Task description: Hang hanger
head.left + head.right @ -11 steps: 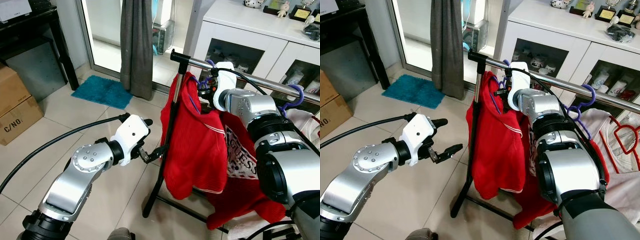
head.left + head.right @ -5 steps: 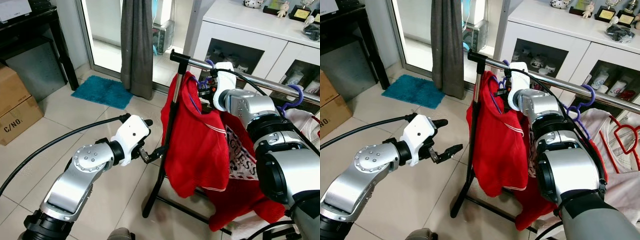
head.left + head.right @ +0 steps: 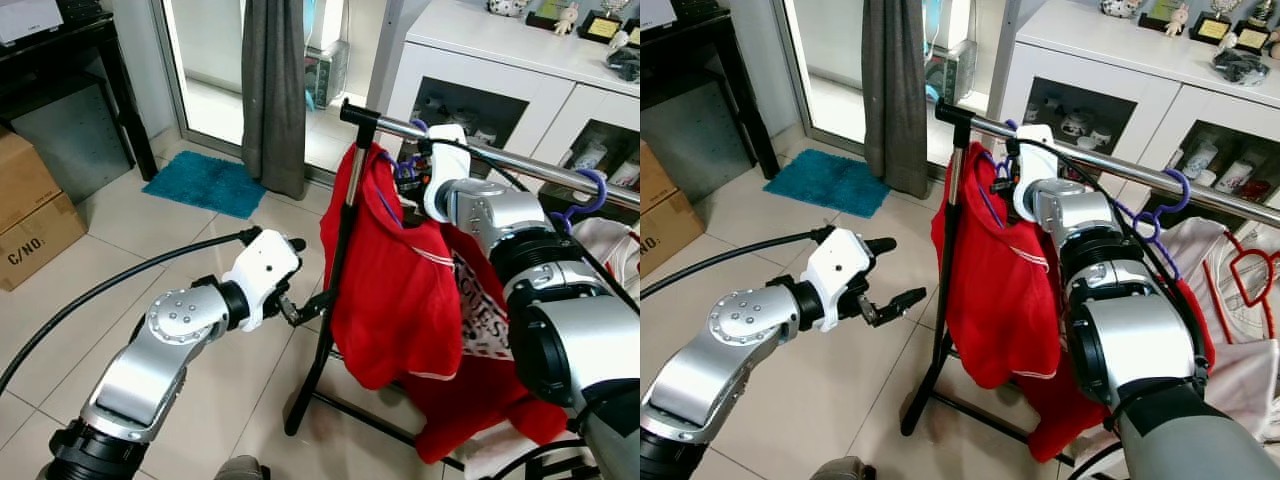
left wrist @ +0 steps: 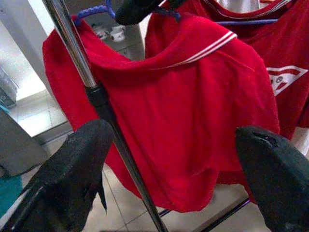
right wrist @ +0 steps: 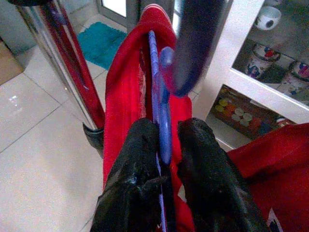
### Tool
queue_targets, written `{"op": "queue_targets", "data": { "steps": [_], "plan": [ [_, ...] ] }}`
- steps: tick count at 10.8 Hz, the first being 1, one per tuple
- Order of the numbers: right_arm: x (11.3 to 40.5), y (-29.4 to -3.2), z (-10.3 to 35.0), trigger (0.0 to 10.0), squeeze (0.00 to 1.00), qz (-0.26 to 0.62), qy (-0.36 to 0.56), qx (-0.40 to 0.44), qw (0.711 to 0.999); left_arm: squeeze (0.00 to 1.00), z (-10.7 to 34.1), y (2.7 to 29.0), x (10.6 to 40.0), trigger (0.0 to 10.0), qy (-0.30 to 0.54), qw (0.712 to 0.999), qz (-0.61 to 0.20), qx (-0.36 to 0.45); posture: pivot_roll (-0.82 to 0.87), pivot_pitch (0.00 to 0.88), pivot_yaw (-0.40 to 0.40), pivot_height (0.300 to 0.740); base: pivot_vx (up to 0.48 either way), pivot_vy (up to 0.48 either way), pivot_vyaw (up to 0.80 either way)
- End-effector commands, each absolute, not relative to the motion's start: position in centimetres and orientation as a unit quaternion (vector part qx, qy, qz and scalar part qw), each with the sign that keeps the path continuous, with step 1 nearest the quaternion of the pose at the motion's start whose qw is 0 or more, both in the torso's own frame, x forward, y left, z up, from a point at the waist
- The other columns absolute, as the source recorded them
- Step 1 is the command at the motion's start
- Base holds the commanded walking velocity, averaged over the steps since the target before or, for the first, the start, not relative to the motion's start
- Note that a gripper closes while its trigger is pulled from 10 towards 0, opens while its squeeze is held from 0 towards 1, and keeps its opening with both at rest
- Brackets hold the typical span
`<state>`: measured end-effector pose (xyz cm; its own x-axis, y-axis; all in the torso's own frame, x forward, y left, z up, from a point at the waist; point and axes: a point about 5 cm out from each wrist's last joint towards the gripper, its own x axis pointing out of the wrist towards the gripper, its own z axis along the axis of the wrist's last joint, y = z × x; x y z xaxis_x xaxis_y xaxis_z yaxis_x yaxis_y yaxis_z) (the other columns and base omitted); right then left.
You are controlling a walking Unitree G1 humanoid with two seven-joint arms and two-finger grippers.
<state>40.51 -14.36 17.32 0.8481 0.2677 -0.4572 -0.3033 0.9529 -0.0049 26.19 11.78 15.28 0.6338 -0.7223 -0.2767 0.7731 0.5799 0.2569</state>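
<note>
In front of the white cabinet (image 3: 520,60), a clothes rack (image 3: 335,300) stands on the tiled floor, its chrome rail (image 3: 1110,165) running off to the robot's right with other garments already on it. At the rail's near end hangs a red shirt (image 3: 395,290) on a purple hanger (image 5: 161,111). The hanger's hook sits right at the rail, though I cannot tell whether it has caught over it.

The right gripper (image 5: 163,164) is up by the rail, its fingers pinching the hanger's neck just below the hook. The left gripper (image 3: 888,270) hovers low beside the rack's upright post, near the shirt's lower part, fingers spread and holding nothing.

To do this step well, the right arm should probably lower the hook until the rail takes the shirt's weight, and only then loosen its pinch, backing straight out so the fingers do not drag the hook off. The shirt hangs very near the rail's end, so nudging it inward would be safer.
</note>
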Motion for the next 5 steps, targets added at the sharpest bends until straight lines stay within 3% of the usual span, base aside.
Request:
{"op": "queue_targets", "data": {
  "steps": [1,2,3,5],
  "plan": [
    [40.67,-14.4,17.75,4.1,0.0,0.147,0.231,-0.034,0.961,0.0,15.47,11.4,26.36,10.0,0.064,0.883,-0.427,0.185,0.13,0.0,-0.096,0.74,0.0,0.0,0.0],
    [40.67,-14.35,17.72,1.6,0.0,0.148,0.232,-0.031,0.961,0.0,15.48,11.4,26.39,10.0,0.064,0.883,-0.427,0.185,0.13,0.0,-0.095,0.74,0.0,0.0,0.0],
    [40.68,-14.36,17.75,0.0,0.0,0.147,0.231,-0.03,0.961,0.0,15.48,11.37,26.41,10.0,0.063,0.883,-0.427,0.186,0.13,0.0,-0.095,0.74,0.0,0.0,0.0],
    [40.69,-14.37,17.75,0.0,0.0,0.146,0.231,-0.027,0.962,0.0,15.5,11.33,26.46,10.0,0.063,0.882,-0.428,0.186,0.13,0.0,-0.094,0.74,0.0,0.0,0.0]
  ]
}}
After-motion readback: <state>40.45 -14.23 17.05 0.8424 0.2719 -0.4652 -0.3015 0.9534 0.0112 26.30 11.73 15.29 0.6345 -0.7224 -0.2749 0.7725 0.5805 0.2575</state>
